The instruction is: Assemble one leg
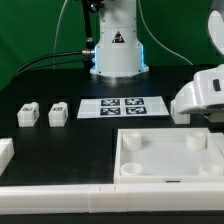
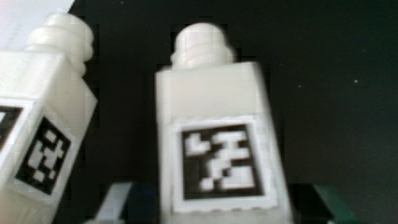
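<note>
In the wrist view a white leg [image 2: 214,130] with a black-and-white tag on its face and a round peg at its far end lies on the black table, between my two fingers. My gripper [image 2: 222,208] is closed on the leg, with a finger against each of the leg's sides. A second leg [image 2: 45,115] lies close beside it. In the exterior view my white hand [image 1: 200,97] is low at the right edge and hides most of these two legs. Two more legs [image 1: 28,113] [image 1: 58,113] stand at the left.
The marker board [image 1: 120,105] lies in the middle before the robot base [image 1: 115,50]. The large white square panel [image 1: 165,155] with recessed corners lies at the front right. A white block [image 1: 5,155] sits at the front left, and a long white bar [image 1: 60,200] runs along the front.
</note>
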